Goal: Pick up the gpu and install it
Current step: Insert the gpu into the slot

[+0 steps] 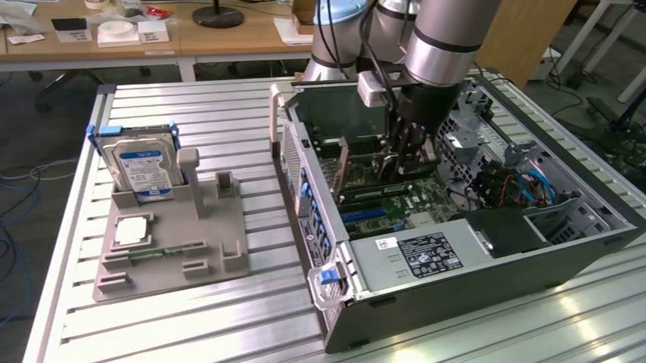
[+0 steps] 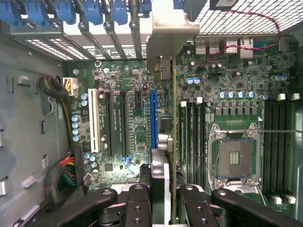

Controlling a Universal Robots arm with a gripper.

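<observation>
The gpu [image 2: 173, 142] is held edge-on in the gripper [image 2: 163, 198] above the motherboard [image 2: 128, 118]; misalignment risks a jammed slot.

A robotics lab or workshop: an industrial robot arm [image 1: 444, 45] works over an opened computer case [image 1: 474, 227] on a slatted aluminium bench [image 1: 202, 113], with cluttered wooden desks [image 1: 181, 38] and loose floor cables [image 1: 20, 181] behind.
</observation>
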